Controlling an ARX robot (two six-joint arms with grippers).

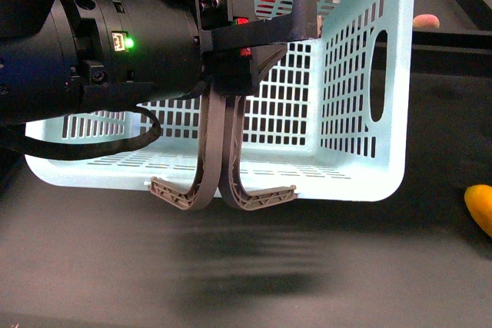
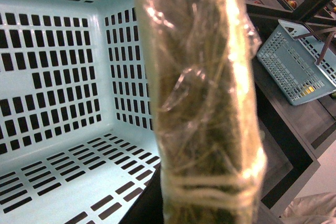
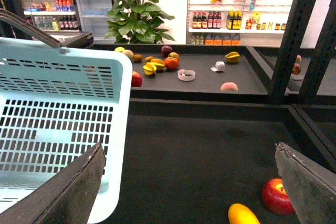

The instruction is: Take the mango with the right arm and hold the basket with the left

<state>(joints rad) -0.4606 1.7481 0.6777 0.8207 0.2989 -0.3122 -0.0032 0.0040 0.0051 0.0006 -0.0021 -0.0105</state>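
Left gripper [image 1: 254, 40] clamped on basket [image 1: 330, 184] handles (hold looks done). Right gripper [image 3: 189, 148] wide, empty; mango [image 1: 480, 207] at basket's 4 o'clock, unpicked.

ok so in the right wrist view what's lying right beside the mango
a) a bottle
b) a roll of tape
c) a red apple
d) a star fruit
c: a red apple lies just beside the mango on the dark surface, with nothing else near the two.
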